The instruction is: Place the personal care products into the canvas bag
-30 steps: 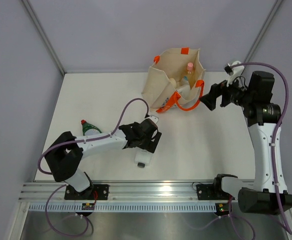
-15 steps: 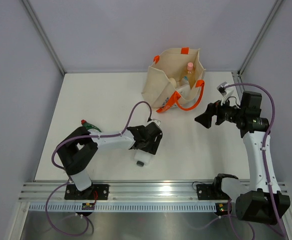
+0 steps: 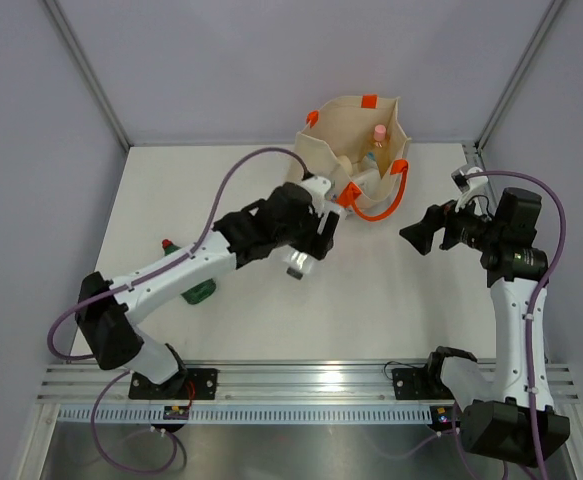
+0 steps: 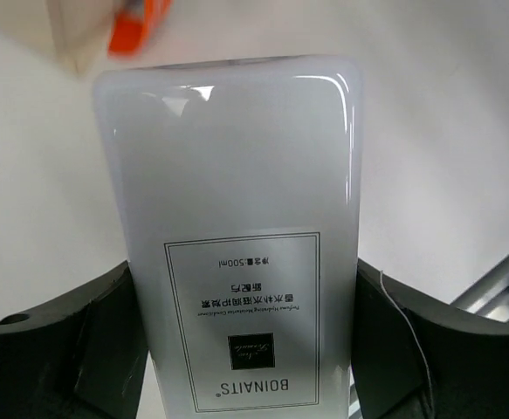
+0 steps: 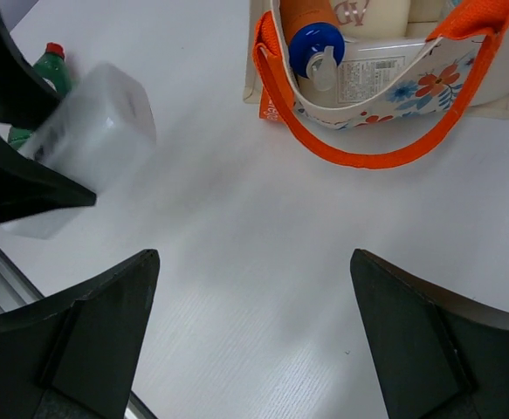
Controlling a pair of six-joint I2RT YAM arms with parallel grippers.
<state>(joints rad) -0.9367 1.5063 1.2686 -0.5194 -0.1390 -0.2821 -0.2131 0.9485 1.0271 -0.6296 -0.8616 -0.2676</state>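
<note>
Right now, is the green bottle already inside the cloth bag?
No, the green bottle lies on the white table, well apart from the canvas bag standing at the back.

White table (image 3: 221, 190) fills mid-frame. Slotted aluminium rail (image 3: 301, 378) runs along the lower edge. Pale grey walls (image 3: 271, 60), possibly panels, stand at top.

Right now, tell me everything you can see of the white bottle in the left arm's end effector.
The white bottle has a flat-sided, milky translucent body that looks like plastic, with rounded corners. Its white label has a thin frame, a black square, the word BOINAITS and small print. The left end effector grips it across its narrow sides, with both fingers against it. It appears lifted off the table, tilted, just short of the canvas bag and apart from it.
</note>
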